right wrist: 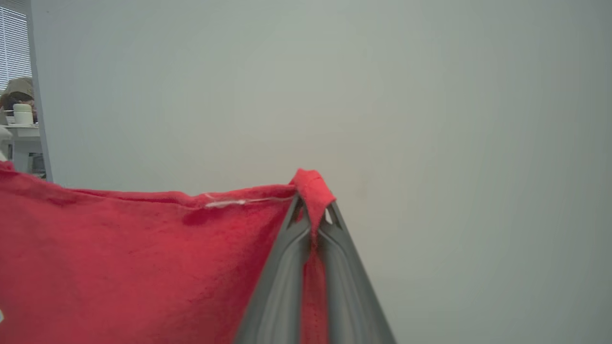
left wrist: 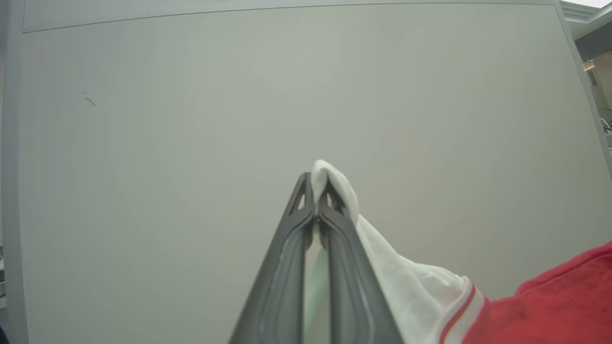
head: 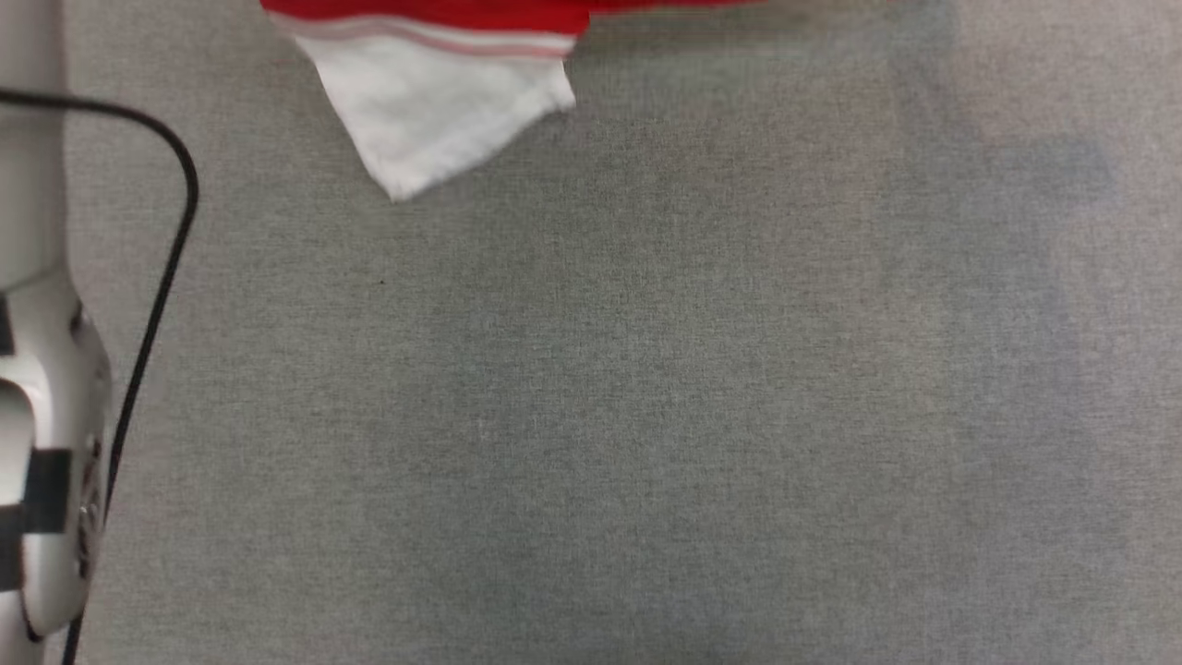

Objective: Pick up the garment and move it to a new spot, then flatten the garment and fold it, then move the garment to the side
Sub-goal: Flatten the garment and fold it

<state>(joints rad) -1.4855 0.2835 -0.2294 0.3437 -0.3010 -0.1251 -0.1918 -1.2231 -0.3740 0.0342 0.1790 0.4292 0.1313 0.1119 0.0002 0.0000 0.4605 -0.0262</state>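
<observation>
A soft red sports jersey with a white sleeve and red-and-white striped trim [head: 434,92] hangs in the air, pinched at two places: a white sleeve fold and a red edge. Its red body stretches taut between them, the sleeve corner dangling downward.

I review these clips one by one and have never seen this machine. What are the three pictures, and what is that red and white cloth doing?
It is a wheeled robot with two arms. One picture looks down from its head at a grey cloth-covered surface; the pale shape at the left edge is its left forearm. The other two come from cameras on the wrists. The left hand pinches a white sleeve, and the right hand pinches the red body of the same garment, a jersey. It appears held up between the two hands.
</observation>
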